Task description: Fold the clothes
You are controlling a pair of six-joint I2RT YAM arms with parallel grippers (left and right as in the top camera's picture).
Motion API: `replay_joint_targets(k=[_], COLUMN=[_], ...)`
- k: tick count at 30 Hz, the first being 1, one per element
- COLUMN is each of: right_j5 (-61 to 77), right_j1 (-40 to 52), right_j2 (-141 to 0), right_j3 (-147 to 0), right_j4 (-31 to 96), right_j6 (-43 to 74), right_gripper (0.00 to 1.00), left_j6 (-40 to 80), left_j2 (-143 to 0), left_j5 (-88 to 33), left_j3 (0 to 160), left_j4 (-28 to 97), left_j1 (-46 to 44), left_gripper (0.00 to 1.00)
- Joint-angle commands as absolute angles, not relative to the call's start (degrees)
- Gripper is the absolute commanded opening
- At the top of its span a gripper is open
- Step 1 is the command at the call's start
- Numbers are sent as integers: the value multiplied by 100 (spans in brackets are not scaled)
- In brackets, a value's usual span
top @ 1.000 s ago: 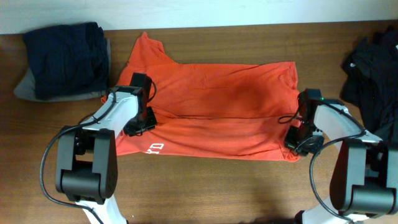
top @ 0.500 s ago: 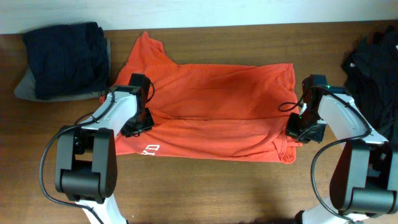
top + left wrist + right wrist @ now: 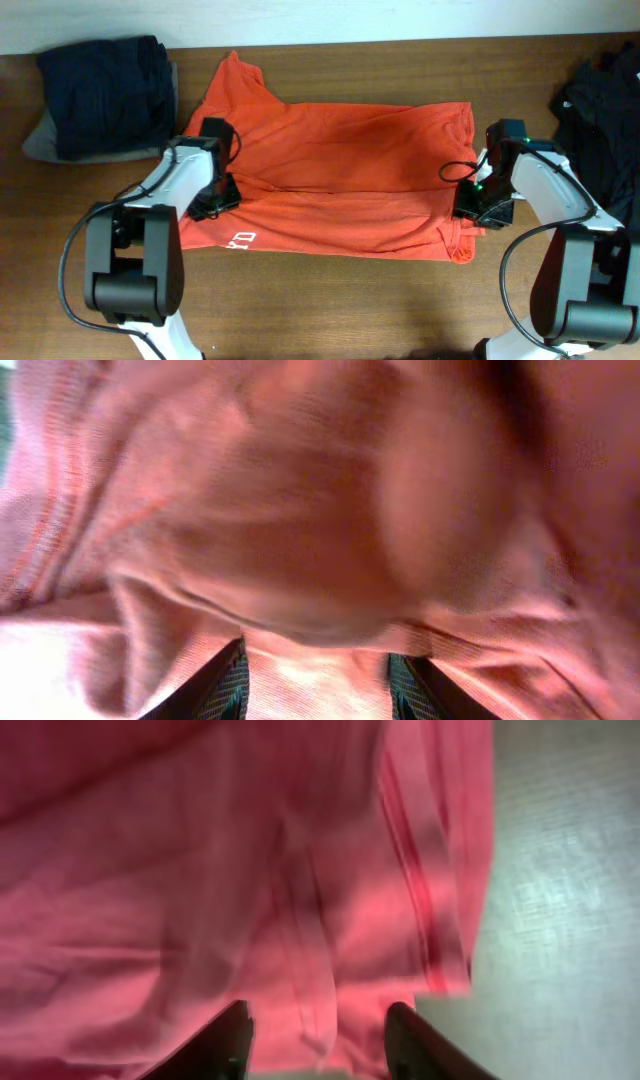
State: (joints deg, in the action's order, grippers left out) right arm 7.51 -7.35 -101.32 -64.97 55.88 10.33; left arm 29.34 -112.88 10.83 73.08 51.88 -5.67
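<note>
The orange-red T-shirt (image 3: pixel 350 170) lies across the middle of the table, its lower half doubled over, with white lettering (image 3: pixel 240 240) showing at the lower left. My left gripper (image 3: pixel 213 200) sits low on the shirt's left side. In the left wrist view its jaws (image 3: pixel 318 660) stand apart with the fabric (image 3: pixel 300 510) bunched between and above them. My right gripper (image 3: pixel 470 205) is at the shirt's right hem. In the right wrist view it (image 3: pixel 318 1020) is open over the hem (image 3: pixel 430 920), holding nothing.
A folded navy garment (image 3: pixel 105 90) rests on a grey one (image 3: pixel 40 145) at the back left. A heap of black clothes (image 3: pixel 600 110) lies at the right edge. Bare wooden table (image 3: pixel 330 300) runs along the front.
My right gripper has opened and let go of the shirt's right hem, shifting slightly away from the front edge. My left gripper has slid a little to the left on the fabric.
</note>
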Motion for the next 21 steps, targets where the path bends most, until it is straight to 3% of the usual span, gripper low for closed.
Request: replay_joint_targets(k=[1,21], right_j5=[888,1505], right_j1=[-751,-751], right_j2=[-10165,-10165], right_j3=[-6272,-5649], right_j4=[5496,4915], right_j6=[985,1011], right_gripper=[41,41], left_j6=[2904,2904], left_j2=[-11463,-11463], left_j5=[1149,1138], left_j3=[7334,7334], left_j4=[5214,5207], left_j1=[-309,-169], left_gripper=[46,45])
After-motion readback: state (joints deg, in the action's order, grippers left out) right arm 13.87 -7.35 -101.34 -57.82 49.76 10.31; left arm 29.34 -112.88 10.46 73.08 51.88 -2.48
